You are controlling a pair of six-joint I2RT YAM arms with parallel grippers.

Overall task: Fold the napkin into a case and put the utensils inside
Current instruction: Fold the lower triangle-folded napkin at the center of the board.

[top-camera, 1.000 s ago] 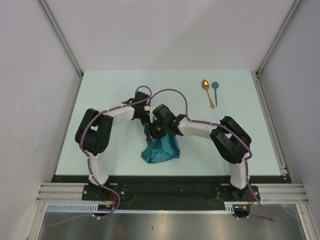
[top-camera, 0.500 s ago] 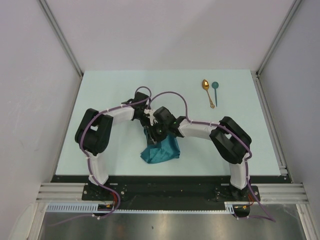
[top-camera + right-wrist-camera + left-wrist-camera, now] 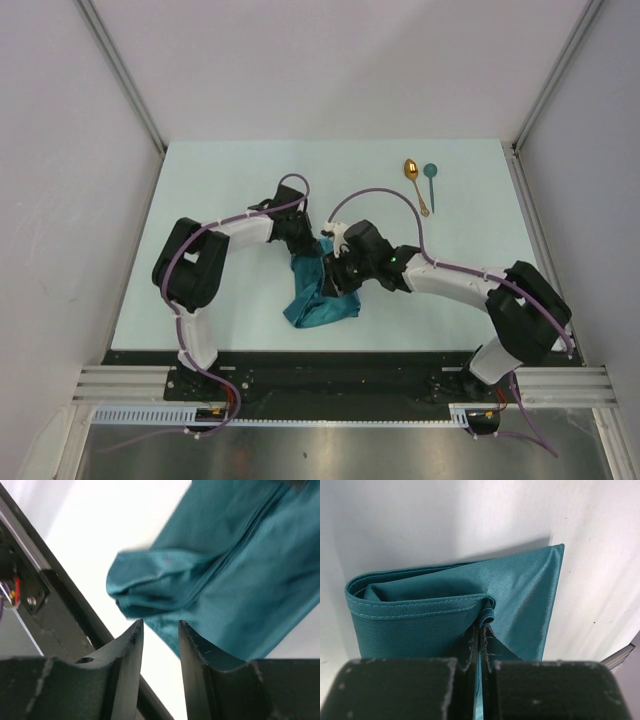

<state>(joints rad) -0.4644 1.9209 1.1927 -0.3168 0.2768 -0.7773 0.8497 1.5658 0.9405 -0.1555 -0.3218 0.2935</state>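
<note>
Left wrist view: left gripper (image 3: pixel 481 630) clenched on the napkin (image 3: pixel 435 625). A rolled hem corner is pinched right at the fingertips, jaws pressed together with only cloth between them. Beyond the tips the teal cloth lies doubled over, a stitched hem running across to the left of the pinch and a smooth flap falling away to the right.

Right wrist view: right gripper (image 3: pixel 159 630) with a narrow gap between its fingers (image 3: pixel 127 650). Nothing is seen clamped there. A bunched, blurred fold of napkin sits just past the tips, mostly up and to their right. The dark rail (image 3: pixel 55 605) at the near edge lies off to the left of the fingers.

Top external: both sets of fingers meet over the cloth, left at its far end, right at its middle. The napkin trails from them toward the bases as a rumpled wedge, not flat. Gold spoon (image 3: pixel 414 183) and teal spoon (image 3: pixel 430 180) lie side by side on the table (image 3: pixel 220 180), well apart from both grippers, on the far right side.

Progress, as judged:
- Folding is under way. Layers are stacked, but there is no neat narrow pouch yet.
- The case needs flattening and squaring.
- Neither spoon is picked up, and insertion is not yet begun.
- Roughly the first half, at most.
</note>
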